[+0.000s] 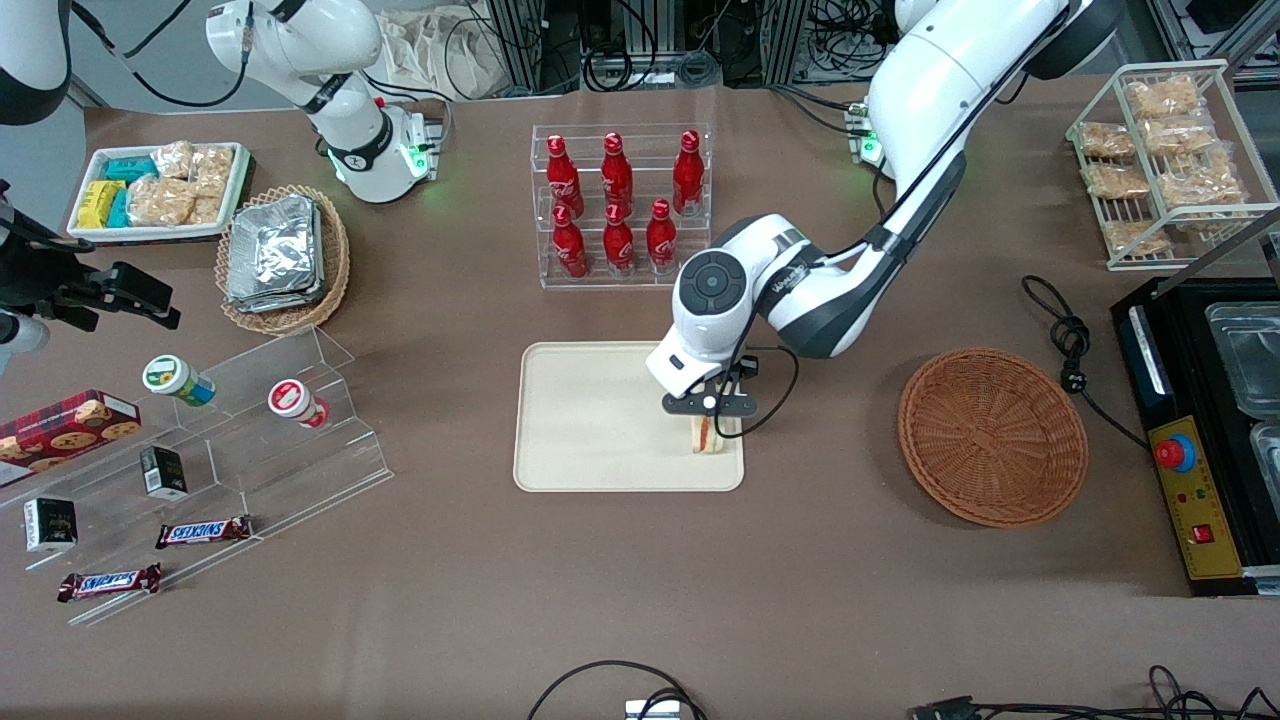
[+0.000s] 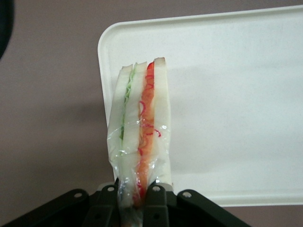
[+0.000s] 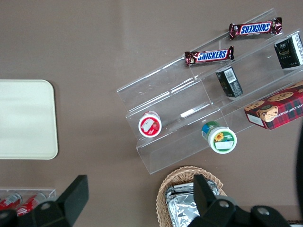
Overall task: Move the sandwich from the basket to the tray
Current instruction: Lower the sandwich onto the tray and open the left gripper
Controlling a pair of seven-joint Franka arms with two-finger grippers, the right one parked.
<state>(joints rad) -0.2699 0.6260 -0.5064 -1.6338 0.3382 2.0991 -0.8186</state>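
Observation:
My left gripper [image 1: 709, 412] hangs over the corner of the cream-beige tray [image 1: 590, 420] that lies nearest the reddish-brown wicker basket [image 1: 992, 436]. It is shut on the sandwich [image 1: 708, 435], a plastic-wrapped wedge of white bread with orange-red and green filling. In the left wrist view the sandwich [image 2: 140, 127] stands on edge between the fingers [image 2: 156, 198] above the tray's corner [image 2: 227, 94]. I cannot tell whether it touches the tray. The basket holds nothing.
A clear rack of red bottles [image 1: 620, 205] stands just farther from the front camera than the tray. A lighter wicker basket of foil packets [image 1: 280, 255] and a clear stepped shelf with snacks [image 1: 230, 440] lie toward the parked arm's end. A black appliance [image 1: 1200, 430] sits beside the basket.

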